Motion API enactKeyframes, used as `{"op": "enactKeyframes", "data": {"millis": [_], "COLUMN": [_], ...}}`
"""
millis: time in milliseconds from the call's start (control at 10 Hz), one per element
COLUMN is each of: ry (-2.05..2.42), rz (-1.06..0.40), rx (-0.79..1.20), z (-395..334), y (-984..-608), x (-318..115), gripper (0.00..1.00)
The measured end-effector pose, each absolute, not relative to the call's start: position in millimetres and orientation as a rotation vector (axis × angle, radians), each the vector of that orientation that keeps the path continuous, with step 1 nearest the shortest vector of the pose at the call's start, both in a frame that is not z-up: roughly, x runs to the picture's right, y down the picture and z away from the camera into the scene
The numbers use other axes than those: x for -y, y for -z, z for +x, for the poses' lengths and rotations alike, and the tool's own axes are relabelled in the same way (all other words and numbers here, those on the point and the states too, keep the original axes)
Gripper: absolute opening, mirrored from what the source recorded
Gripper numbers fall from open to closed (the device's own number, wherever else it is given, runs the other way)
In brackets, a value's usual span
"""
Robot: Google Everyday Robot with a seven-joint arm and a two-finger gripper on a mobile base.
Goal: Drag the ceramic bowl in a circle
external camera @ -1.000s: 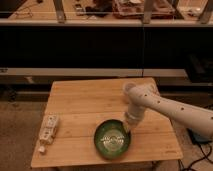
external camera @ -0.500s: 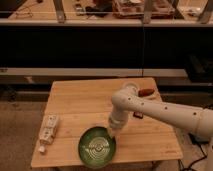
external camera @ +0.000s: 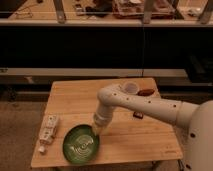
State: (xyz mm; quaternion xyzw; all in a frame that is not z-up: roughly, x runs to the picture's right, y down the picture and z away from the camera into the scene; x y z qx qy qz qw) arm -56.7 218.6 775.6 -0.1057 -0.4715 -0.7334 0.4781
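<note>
- Slid further left since half a second ago: ceramic bowl, now at the front left of the wooden table, close to the near edge.
- Swung left along with it: white arm, reaching in from the right, elbow bent above the table's middle, forearm pointing down.
- Gripper lowered onto the bowl's right rim, tip meeting the dark green edge; fingers closed; cannot tell whether the rim is pinched.
- Bowl upright, glossy green, paler inside with light streaks.
- Just left of the bowl, apart from it: white power strip lying lengthwise near the table's left edge; dark marks on its face, no writing legible.
- At the back right of the table: small translucent white cup, partly behind the arm.
- Beside the cup, to the right: reddish-brown object, kind unclear.
- Under the arm, right of centre: small dark item, too small to identify.
- No brand or label readable anywhere.
</note>
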Motion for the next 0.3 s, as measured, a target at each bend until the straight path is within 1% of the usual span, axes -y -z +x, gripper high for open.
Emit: {"op": "enactKeyframes", "data": {"millis": [300], "ry": [1.727], "rz": [-0.27], "rx": [1.158], "z": [-76], "y": [-800], "x": [-202], "gripper": [0.0]}}
